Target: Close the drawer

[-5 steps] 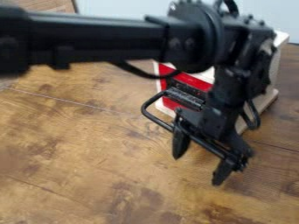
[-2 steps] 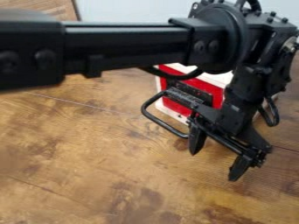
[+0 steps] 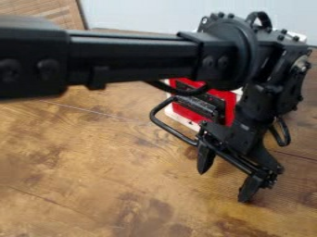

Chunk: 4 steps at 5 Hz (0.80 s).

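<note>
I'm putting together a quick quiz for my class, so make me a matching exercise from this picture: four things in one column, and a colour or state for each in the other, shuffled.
Column one:
1. end effector
2. drawer front
3. handle
4. table

Column two:
A. brown wood grain
B. red
C. open, fingers pointing down
D. thin black wire loop

Pairs: 1-C, 2-B, 3-D, 4-A.
</note>
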Each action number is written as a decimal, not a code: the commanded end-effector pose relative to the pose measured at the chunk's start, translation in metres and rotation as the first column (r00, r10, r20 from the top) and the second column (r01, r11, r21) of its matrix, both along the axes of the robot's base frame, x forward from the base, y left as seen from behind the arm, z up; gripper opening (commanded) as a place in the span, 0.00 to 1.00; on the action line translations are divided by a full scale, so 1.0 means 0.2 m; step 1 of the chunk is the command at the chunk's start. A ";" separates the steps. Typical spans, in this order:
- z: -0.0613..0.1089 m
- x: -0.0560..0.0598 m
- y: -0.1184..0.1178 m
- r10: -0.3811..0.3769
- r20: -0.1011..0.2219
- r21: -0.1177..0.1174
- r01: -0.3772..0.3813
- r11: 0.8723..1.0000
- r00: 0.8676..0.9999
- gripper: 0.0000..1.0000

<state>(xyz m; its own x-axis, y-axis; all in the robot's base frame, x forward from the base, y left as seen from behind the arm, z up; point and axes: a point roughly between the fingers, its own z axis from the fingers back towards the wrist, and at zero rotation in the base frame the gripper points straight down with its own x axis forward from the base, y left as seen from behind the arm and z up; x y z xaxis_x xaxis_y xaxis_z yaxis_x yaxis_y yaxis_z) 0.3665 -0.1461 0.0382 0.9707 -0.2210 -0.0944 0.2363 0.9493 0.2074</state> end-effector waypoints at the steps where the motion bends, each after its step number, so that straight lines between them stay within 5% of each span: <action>1: 0.22 0.05 0.03 0.007 0.108 -0.060 0.000 0.998 0.994 1.00; 4: 0.27 0.04 0.03 0.144 0.144 -0.086 -0.132 0.987 0.979 1.00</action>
<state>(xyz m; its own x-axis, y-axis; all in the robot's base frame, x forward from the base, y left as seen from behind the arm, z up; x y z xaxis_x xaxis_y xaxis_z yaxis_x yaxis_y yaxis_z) 0.3659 -0.1460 0.0489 0.9931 -0.1077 -0.0460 0.1147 0.9739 0.1959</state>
